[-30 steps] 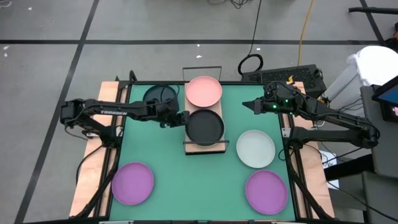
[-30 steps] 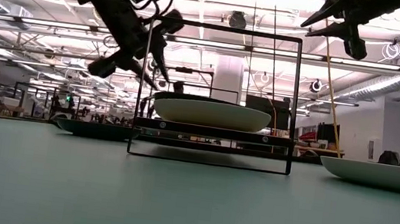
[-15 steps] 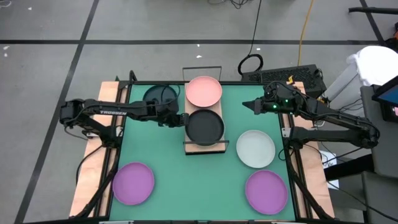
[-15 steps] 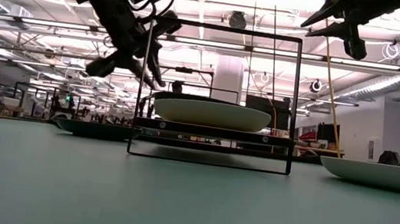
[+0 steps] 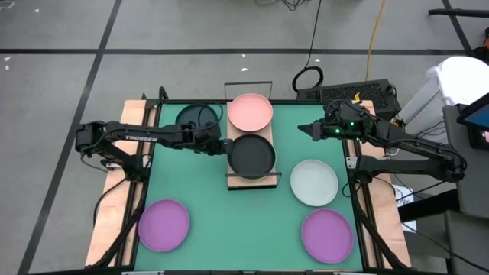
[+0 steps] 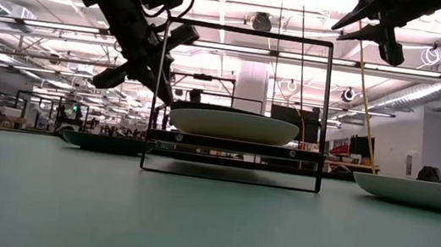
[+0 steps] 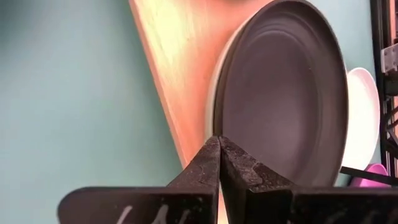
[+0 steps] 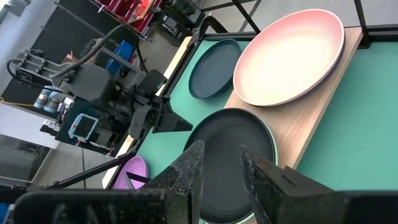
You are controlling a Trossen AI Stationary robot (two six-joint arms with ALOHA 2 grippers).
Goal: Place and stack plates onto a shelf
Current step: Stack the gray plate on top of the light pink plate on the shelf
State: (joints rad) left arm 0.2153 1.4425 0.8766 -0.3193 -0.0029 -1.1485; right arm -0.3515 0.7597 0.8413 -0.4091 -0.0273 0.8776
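The shelf, a wood board with black wire ends, stands at the table's middle. A pink plate lies on its far end. A dark grey plate rests on a pale plate on its near half. My left gripper is shut and holds nothing; it hovers just left of that stack, its tips over the board's left edge. My right gripper hangs open and holds nothing, high above the table to the right of the shelf.
On the table lie a dark grey plate at the far left, a pale mint plate right of the shelf, and two purple plates at the near corners. Bare green mat lies in front of the shelf.
My left gripper has shut its fingers on nothing beside the dark plate on the shelf and has drawn back a little toward the table's left edge. The plates have stayed where they were.
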